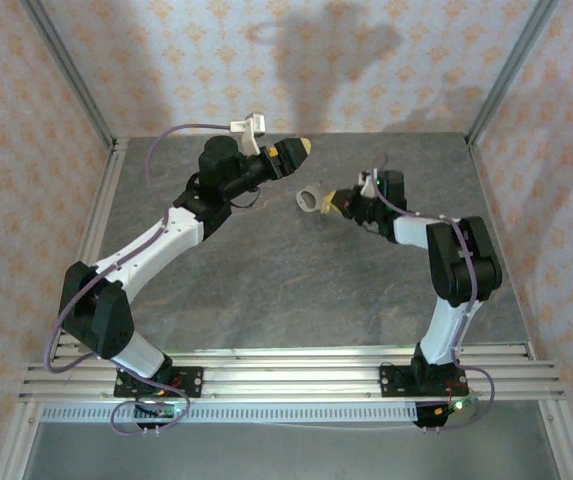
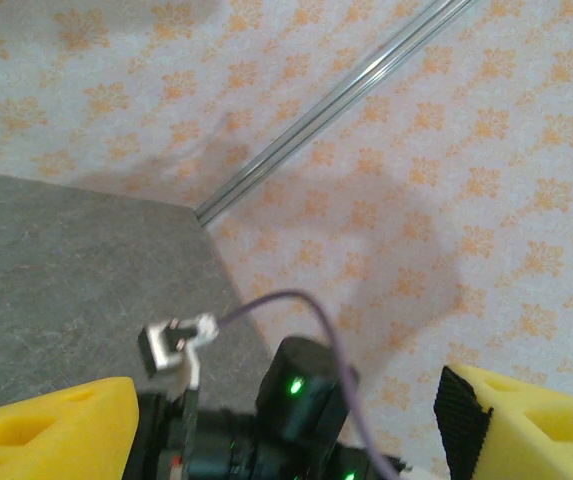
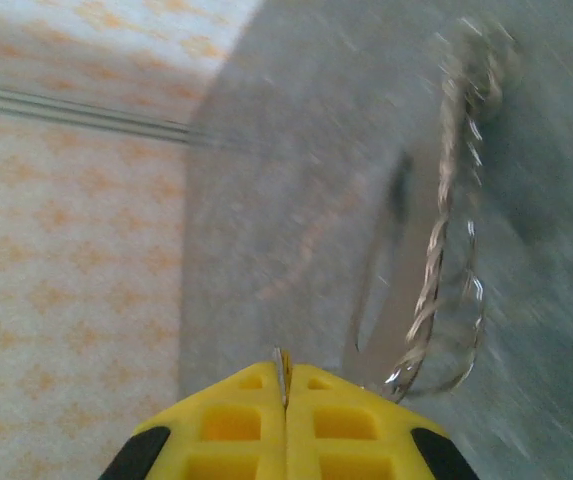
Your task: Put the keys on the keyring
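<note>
The right gripper is pressed together on a thin metal sliver at the edge of the keyring. The ring hangs beside its fingers over the far middle of the table, facing the left gripper, whose jaws stand spread wide and hold nothing. Whether that sliver is the ring's own wire or a key blade is too blurred to tell. To do this step well, I judge the right arm should hold the loop steady while the left pinches the key by its head and approaches slowly, aligned, so the ring is not knocked askew.
</note>
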Robot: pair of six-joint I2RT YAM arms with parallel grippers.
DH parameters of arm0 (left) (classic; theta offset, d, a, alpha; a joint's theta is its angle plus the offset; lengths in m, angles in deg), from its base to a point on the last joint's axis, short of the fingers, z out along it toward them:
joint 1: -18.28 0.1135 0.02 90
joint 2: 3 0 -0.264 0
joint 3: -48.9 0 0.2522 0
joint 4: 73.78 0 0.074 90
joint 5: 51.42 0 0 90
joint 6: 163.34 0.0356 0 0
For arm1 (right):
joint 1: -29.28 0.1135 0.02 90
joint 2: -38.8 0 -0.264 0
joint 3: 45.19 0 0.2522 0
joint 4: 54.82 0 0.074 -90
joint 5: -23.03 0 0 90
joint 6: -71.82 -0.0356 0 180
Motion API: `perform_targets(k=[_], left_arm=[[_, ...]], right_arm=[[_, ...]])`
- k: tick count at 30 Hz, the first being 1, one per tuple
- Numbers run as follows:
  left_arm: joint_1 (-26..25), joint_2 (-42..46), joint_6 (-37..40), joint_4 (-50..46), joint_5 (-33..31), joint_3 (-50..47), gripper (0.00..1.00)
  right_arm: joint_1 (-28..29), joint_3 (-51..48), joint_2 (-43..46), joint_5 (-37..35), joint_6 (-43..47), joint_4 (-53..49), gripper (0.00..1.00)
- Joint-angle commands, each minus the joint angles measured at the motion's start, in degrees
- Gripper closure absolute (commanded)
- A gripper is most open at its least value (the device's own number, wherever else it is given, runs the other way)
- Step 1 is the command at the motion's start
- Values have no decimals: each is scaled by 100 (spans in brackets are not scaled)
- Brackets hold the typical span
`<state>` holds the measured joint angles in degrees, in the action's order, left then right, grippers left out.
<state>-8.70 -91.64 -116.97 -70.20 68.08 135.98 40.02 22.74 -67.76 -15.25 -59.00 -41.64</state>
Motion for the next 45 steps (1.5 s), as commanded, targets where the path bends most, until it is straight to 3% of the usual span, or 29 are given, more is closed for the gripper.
perform_targets(k=[1, 16, 20, 22, 26, 27, 30, 33, 36, 40, 45], left_arm=[[6, -9, -106, 236, -14, -113, 21], [-64, 134, -83, -26, 30, -261, 20], [-64, 245, 20, -229, 47, -274, 19], [-70, 330, 102, -360, 43, -281, 19], [-70, 605, 481, -890, -90, -268, 18], [-63, 678, 609, -1069, -175, -250, 18], [-32, 939, 1096, -1777, -781, -213, 18], [61, 1294, 1557, -2295, -1886, -388, 18], [194, 1848, 2047, -1885, -3093, -1108, 16], [410, 2609, 3088, -1001, -4752, -2178, 9], [1355, 3175, 3604, -1056, -5111, -3043, 8]], right_arm=[[36, -513, 452, -124, -155, 802, 100], [371, -1818, 1183, -356, 69, 255, 98], [374, -2206, 1725, -381, 203, -238, 60], [373, -2317, 2120, -497, 350, -716, 35], [334, -2217, 3421, -903, 629, -1976, 13], [306, -2107, 3684, -1018, 712, -2274, 1], [221, -1468, 4368, -1686, 1132, -3409, 0], [152, -719, 4639, -2847, 1531, -4336, 0], [89, -200, 4662, -4352, 1858, -4776, 0], [3, -363, 4649, -6386, 2116, -4033, 0], [-199, -1153, 4378, -7242, 2767, -2375, 0]])
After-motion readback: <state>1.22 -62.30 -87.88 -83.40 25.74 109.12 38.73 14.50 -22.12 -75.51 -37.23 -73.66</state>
